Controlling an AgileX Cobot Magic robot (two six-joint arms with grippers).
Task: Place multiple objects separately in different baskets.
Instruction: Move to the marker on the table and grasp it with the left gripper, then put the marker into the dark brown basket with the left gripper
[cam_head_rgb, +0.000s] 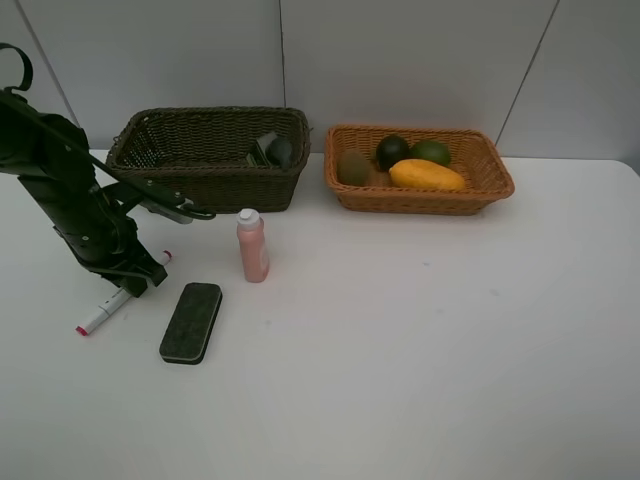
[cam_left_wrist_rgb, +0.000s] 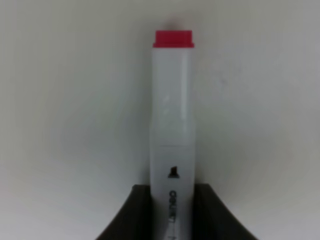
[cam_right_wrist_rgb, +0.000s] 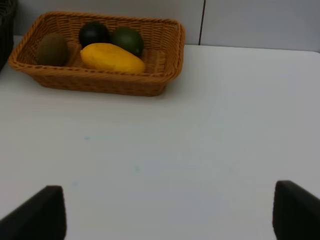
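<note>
With left gripper (cam_left_wrist_rgb: 171, 200), clamps the white marker (cam_head_rgb: 100, 315) around its barrel, one dark finger pressed to each side, red cap pointing away from the wrist. Holds it low at the white table (cam_head_rgb: 420, 360), on the left side, slanted from near-left to far-right; cannot tell whether it rests on the surface or sits just off it. Shows the black eraser (cam_head_rgb: 191, 322) lying flat just right of the marker, apart from it. Shows the pink bottle (cam_head_rgb: 252, 246) standing upright farther right and a little farther back, near the front wall of the dark olive-brown basket (cam_head_rgb: 190, 185). Shows the dark green bottle (cam_head_rgb: 275, 150) lying inside that basket at its right end. Places the orange-tan basket (cam_head_rgb: 420, 202) just beside it on the right, holding the brown kiwi (cam_head_rgb: 353, 167) at left, the dark mangosteen (cam_head_rgb: 392, 150) and green lime (cam_head_rgb: 431, 151) at the far side, and the yellow mango (cam_head_rgb: 427, 175) in front of them. Spreads the right gripper (cam_right_wrist_rgb: 165, 215) wide over the table, gripping nothing, facing the orange-tan basket.
</note>
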